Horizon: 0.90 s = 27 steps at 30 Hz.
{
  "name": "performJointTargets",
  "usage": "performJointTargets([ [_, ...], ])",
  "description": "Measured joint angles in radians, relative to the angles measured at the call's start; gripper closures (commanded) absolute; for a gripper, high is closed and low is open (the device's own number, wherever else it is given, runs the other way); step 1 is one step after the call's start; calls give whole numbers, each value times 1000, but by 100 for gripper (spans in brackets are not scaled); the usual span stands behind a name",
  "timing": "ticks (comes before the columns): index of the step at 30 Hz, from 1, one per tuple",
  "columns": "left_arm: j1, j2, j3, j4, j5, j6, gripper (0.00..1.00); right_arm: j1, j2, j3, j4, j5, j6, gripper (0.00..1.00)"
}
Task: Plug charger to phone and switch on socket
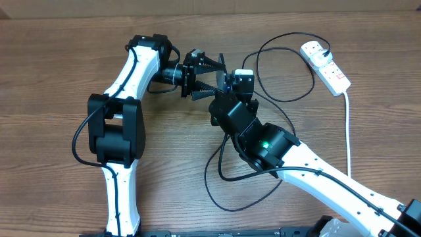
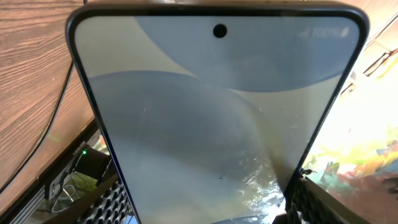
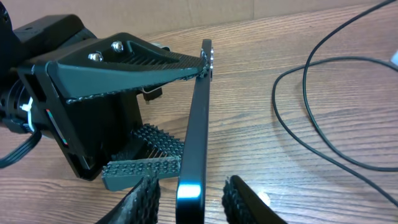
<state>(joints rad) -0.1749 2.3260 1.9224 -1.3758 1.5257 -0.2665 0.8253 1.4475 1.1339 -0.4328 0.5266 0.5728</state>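
The left arm stretches sideways, left gripper [image 1: 214,74] fingers clamped on the phone [image 2: 217,124]. The right arm bends in opposite it, right gripper [image 3: 191,190] fingers parted.

The phone [image 2: 211,124] runs off the bottom of the left wrist view, and the lettering by its top corner is just blur. Can't find the charger [image 1: 257,66] tip, the cable dives under the right arm. Switches on the socket [image 1: 327,66] are too tiny to read.
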Motion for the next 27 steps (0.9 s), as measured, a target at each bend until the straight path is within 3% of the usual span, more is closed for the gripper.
performJointTargets([
  [8,0,0,0,0,0,0,36,0,0,0,-11,-3,0,68],
  [11,0,0,0,0,0,0,36,0,0,0,-9,-4,0,75],
  [27,0,0,0,0,0,0,36,0,14,0,-2,5,0,81],
])
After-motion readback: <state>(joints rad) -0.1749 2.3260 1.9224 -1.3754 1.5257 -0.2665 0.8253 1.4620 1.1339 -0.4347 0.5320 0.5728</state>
